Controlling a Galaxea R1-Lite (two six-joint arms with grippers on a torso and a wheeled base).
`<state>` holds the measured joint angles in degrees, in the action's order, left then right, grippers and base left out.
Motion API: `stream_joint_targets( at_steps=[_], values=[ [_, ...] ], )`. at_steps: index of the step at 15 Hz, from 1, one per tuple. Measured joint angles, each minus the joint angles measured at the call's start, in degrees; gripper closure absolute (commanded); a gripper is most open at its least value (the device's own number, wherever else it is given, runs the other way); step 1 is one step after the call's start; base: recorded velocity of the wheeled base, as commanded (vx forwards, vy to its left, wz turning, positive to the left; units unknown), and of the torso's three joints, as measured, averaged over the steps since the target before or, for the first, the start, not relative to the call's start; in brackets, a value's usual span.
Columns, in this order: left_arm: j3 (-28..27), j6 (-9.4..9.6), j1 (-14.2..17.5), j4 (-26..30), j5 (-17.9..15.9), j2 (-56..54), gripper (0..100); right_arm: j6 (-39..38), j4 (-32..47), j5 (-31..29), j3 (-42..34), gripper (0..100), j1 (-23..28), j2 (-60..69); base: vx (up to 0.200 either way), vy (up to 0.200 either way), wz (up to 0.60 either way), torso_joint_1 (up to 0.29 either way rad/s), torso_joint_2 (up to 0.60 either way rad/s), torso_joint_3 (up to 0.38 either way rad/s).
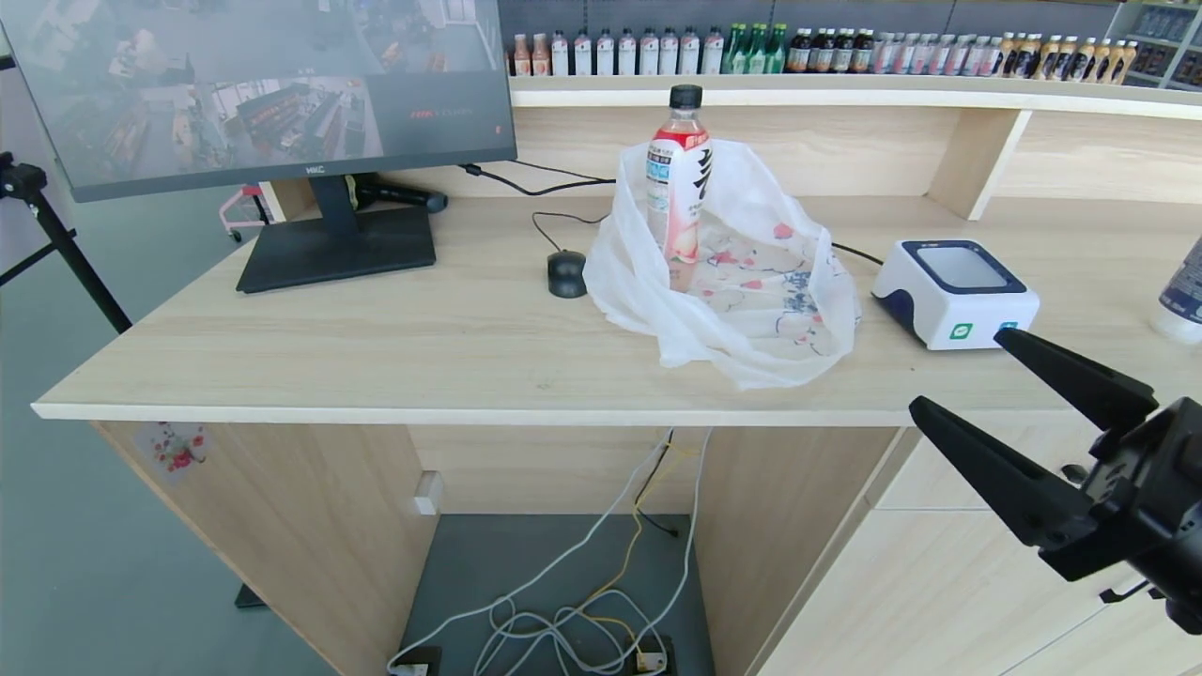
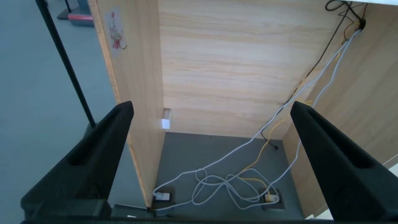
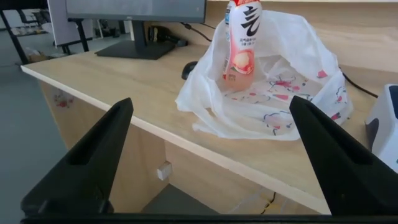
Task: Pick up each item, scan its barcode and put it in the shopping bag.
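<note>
A pink drink bottle with a black cap stands upright inside the white shopping bag in the middle of the desk. The white and blue barcode scanner sits just right of the bag. My right gripper is open and holds nothing; it hovers off the desk's front edge, in front of the scanner and pointing toward the bag. My left gripper is open and empty, low down, facing the space under the desk. A second bottle stands at the desk's far right edge.
A monitor on its stand and a black mouse occupy the desk left of the bag. A raised shelf with several bottles runs along the back. Loose cables lie on the floor under the desk.
</note>
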<state>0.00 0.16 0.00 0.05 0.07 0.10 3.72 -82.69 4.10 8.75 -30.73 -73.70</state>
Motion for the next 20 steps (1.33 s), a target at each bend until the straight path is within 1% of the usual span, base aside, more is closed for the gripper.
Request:
stream_joint_targets(
  at_steps=[6,12,18,20],
  values=[
    [0.0,0.05,0.0,0.0,0.0,0.0,0,-0.4,-0.9,0.3,-2.9,0,0.0,1.3,0.000,0.000,0.00,0.000,0.00,0.000],
    [0.0,-0.16,0.0,0.0,0.0,0.0,0,-0.3,-1.0,0.5,-3.6,0,0.0,2.2,0.000,-0.200,0.00,0.004,0.00,0.003],
    [0.0,-0.40,0.0,0.0,0.0,0.0,0,-0.3,-1.9,0.5,-2.4,0,2.9,1.9,0.000,-0.200,0.00,0.004,0.00,0.002],
    [0.0,-0.89,0.0,0.0,0.0,0.0,0,-0.3,-1.9,0.5,-2.6,0,3.2,1.8,0.000,-0.200,0.00,0.002,0.00,-0.005]
  ],
)
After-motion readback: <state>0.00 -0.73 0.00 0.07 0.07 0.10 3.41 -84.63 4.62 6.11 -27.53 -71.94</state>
